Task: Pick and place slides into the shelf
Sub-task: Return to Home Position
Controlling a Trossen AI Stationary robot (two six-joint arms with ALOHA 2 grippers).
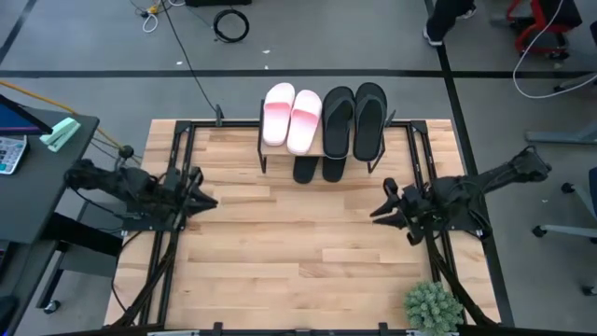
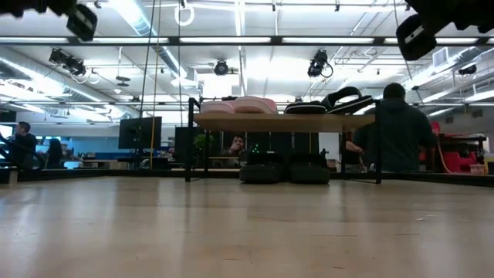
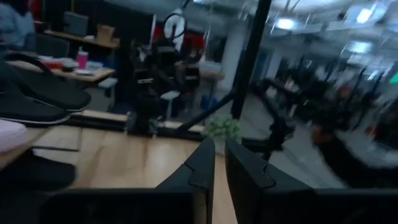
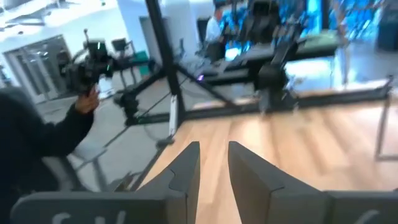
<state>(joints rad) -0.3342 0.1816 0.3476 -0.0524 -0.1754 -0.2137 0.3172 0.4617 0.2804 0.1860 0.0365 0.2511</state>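
The shelf (image 1: 264,149) stands at the middle of the table's far edge. Two pink-and-white slides (image 1: 291,117) lie on the left of its top board. Two black sandals (image 1: 354,117) lie to their right, toes overhanging the far edge. Two more black slides (image 1: 320,170) sit on the lower tier, resting flat under the board (image 2: 282,120). My left gripper (image 1: 203,199) hovers at the table's left edge and my right gripper (image 1: 376,213) at its right side. Both point inward, with fingers nearly together, and hold nothing.
A small green plant (image 1: 432,305) stands at the table's near right corner. Black frame rails (image 1: 177,168) run along both sides of the table. Bare wood lies between the grippers and in front of the shelf. A person's dark sleeve (image 4: 37,143) shows beyond the table.
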